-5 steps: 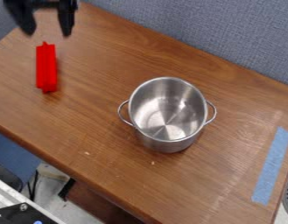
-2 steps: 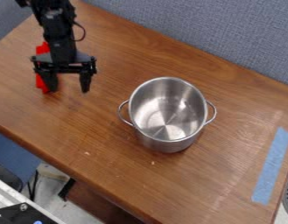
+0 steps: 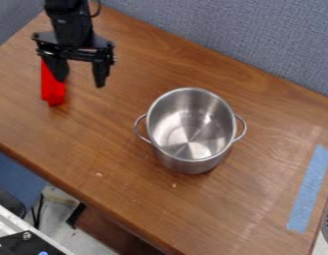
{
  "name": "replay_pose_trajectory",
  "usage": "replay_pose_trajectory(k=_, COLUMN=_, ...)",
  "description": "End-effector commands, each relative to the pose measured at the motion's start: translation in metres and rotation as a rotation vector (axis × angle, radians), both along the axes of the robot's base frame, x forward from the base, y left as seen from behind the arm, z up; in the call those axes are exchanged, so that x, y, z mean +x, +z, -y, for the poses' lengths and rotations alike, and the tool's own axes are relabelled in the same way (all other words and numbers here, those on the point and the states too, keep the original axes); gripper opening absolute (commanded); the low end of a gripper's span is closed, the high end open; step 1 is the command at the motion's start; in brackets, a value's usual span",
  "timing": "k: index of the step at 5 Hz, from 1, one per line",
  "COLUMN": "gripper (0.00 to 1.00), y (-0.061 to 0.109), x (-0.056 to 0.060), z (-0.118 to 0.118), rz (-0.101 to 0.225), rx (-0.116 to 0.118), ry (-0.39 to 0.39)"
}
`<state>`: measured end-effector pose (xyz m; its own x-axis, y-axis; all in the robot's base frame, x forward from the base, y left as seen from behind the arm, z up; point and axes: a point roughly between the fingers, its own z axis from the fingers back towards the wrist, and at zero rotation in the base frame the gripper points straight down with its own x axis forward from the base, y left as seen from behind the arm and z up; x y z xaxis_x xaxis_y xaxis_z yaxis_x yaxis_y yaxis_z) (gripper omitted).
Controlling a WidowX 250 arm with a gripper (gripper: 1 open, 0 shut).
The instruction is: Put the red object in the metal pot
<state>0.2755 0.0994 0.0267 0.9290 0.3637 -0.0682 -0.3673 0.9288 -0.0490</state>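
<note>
The red object [image 3: 52, 86] is an elongated block lying on the wooden table [image 3: 113, 149] at the left. My black gripper [image 3: 76, 74] hangs just above and slightly right of it, jaws spread wide and empty, and one finger covers the block's upper end. The metal pot [image 3: 190, 127] stands upright and empty at the middle of the table, well to the right of the block and the gripper.
A strip of blue tape [image 3: 310, 185] lies near the table's right edge. A grey-blue wall [image 3: 246, 30] runs behind the table. The table's front edge drops off at the lower left, above some equipment on the floor [image 3: 27, 229].
The gripper came down from the top-left corner to beside the red block, then rose slightly. It stayed open throughout. The block and the pot have not moved.
</note>
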Motion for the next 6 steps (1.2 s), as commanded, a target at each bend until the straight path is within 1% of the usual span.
replay_pose_trajectory(k=1, gripper=1.0, y=-0.007, x=0.03, z=-0.008, rz=0.038, rx=0.043, ry=0.103)
replay_pose_trajectory(k=2, gripper=1.0, y=-0.02, x=0.05, z=-0.01, rz=0.04, rx=0.048, ry=0.195)
replay_pose_trajectory(k=3, gripper=1.0, y=0.004, x=0.046, z=-0.024, rz=0.053, rx=0.04, ry=0.227)
replay_pose_trajectory(k=4, gripper=1.0, y=0.029, x=0.04, z=-0.037, rz=0.063, rx=0.026, ry=0.257)
replay_pose_trajectory(k=5, gripper=1.0, y=0.047, x=0.031, z=-0.032, rz=0.059, rx=0.019, ry=0.122)
replay_pose_trajectory(k=6, gripper=1.0, y=0.059, x=0.018, z=-0.03, rz=0.061, rx=0.023, ry=-0.004)
